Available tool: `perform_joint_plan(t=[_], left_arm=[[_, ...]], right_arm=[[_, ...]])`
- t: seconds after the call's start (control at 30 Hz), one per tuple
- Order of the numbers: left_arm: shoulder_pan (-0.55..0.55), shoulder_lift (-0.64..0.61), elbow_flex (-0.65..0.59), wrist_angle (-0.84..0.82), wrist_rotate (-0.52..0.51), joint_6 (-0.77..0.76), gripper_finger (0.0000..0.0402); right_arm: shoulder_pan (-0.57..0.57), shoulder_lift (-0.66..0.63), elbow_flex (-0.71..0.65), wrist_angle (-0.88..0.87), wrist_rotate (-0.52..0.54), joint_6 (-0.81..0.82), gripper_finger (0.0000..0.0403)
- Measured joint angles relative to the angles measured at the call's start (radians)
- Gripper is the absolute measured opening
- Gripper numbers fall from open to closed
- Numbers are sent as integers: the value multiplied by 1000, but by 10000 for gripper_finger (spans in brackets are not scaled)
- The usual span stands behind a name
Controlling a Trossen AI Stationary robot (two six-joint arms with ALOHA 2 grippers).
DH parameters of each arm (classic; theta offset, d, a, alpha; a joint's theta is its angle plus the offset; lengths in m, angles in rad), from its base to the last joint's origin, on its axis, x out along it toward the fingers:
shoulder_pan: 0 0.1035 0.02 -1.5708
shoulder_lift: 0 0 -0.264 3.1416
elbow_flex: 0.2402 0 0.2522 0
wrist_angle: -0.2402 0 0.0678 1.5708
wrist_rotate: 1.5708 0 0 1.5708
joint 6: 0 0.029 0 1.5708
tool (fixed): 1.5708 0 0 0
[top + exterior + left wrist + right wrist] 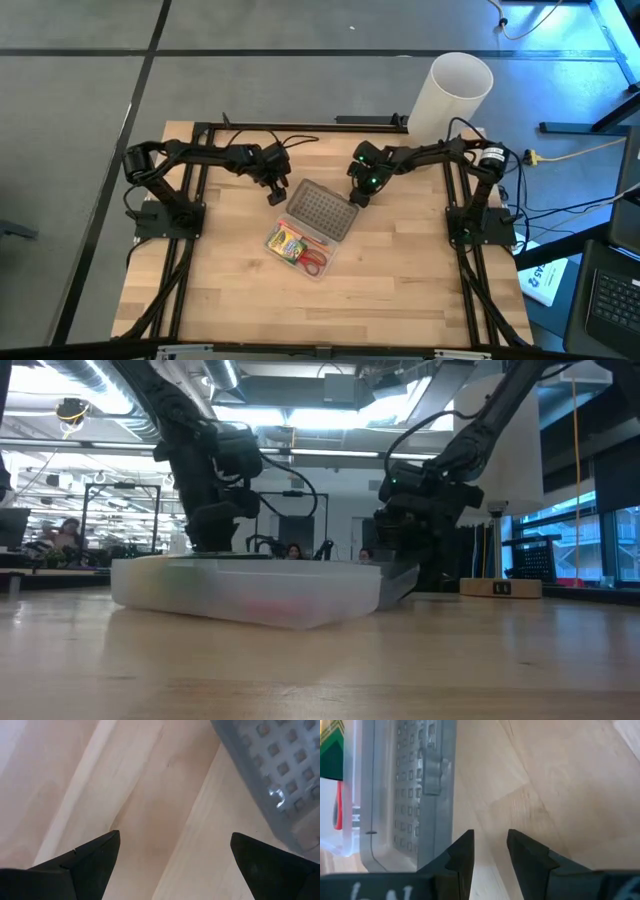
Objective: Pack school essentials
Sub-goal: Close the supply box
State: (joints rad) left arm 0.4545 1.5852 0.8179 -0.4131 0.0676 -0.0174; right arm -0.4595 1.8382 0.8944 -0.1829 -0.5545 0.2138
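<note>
A clear case lies at the table's middle with a grey dimpled lid hinged open beyond its far side. Inside the case I see the green-yellow crayon box and the red-handled scissors. An orange-red pencil shows too; the eraser and pen are hidden. My left gripper hovers low by the lid's left corner, open wide over bare wood. My right gripper stands low at the lid's right edge, its fingers open by a narrow gap with nothing between them. My right gripper points down beside the lid's right edge. One finger stands right against that edge, but whether it touches the lid I cannot tell. My left gripper touches nothing.
A tall white cylinder stands at the table's far right corner. Black frame rails run along both sides, under the arm bases. Bare wood lies near and to the right of the case. People sit in the room behind.
</note>
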Motion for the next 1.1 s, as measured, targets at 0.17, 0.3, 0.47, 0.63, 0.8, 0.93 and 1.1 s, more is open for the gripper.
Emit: perform_joint_plan(t=[0.17,0.3,0.47,0.63,0.8,0.93,1.1], left_arm=[[-17,0,-24,11,-1,1,373],[-42,0,-25,24,2,2,373],[-67,0,-25,46,1,1,373],[-87,0,-25,67,1,-6,373],[-94,0,-25,68,0,1,373],[-90,-18,-8,24,-30,4,373],[-93,-84,17,-69,-61,3,373]], right_arm=[[21,27,4,15,-13,-8,126],[31,30,2,60,-39,7,126],[37,34,0,84,-69,17,126],[56,36,-2,90,-109,20,126],[75,36,-2,91,-100,18,126],[75,35,-2,92,-75,18,126],[75,34,-2,91,-68,16,126]])
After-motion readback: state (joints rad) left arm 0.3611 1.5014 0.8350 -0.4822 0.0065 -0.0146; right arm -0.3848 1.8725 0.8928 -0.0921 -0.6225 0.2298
